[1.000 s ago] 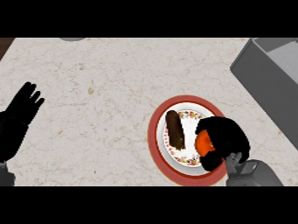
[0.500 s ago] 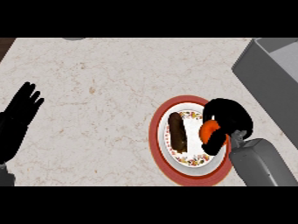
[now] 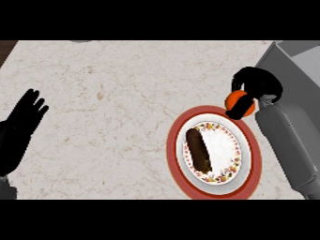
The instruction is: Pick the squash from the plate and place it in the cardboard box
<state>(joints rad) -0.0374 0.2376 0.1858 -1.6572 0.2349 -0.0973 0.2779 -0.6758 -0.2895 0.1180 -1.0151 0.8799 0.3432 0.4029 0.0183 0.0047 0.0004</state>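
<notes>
So the count is: one red-rimmed plate (image 3: pixel 179 166), one dark sausage-looking thing (image 3: pixel 200 149) on it, one orange squash (image 3: pixel 236 99), one grey box (image 3: pixel 308 65), and two black hands, left (image 3: pixel 15 133) and right (image 3: pixel 259 84).

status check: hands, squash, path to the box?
Right hand shut on orange squash, lifted past plate rim. Left hand open, resting at view's left. Grey box at upper right; nothing seen between. Dark item on plate.
</notes>
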